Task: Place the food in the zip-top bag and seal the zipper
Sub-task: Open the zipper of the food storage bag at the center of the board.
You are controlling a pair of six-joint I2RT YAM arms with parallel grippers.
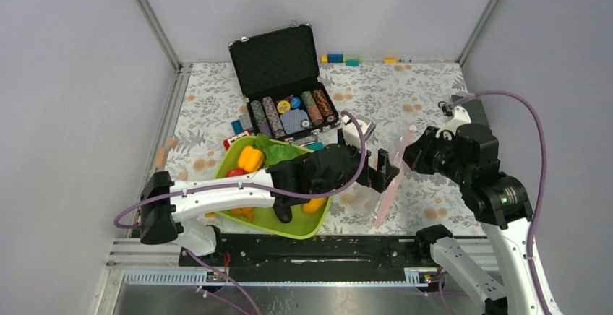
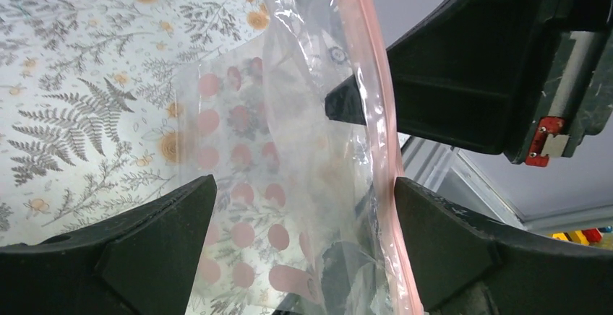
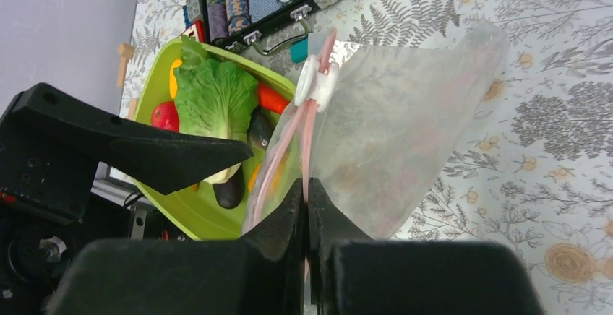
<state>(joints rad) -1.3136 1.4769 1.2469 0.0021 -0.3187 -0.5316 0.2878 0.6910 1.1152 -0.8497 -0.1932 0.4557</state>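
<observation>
The clear zip-top bag (image 1: pixel 390 185) hangs upright between my grippers. Its pink zipper (image 1: pixel 399 162) runs along the raised edge, with a white slider (image 3: pixel 316 84) at the far end. My right gripper (image 3: pixel 307 188) is shut on the zipper strip. My left gripper (image 2: pixel 303 185) is open, with the bag (image 2: pixel 289 149) between its fingers and the zipper (image 2: pixel 383 127) close to the right finger (image 2: pixel 448 243). The food lies in the lime-green tray (image 1: pixel 289 232): yellow pepper (image 1: pixel 251 158), lettuce (image 3: pixel 213 98), apple (image 3: pixel 165 116), carrot (image 3: pixel 273 100) and eggplant (image 3: pixel 231 185).
An open black case (image 1: pixel 285 84) with poker chips stands behind the tray. Small coloured blocks (image 1: pixel 343 58) lie along the back wall and a few small pieces (image 1: pixel 237 126) lie left of the case. The left arm (image 1: pixel 217 192) reaches across over the tray.
</observation>
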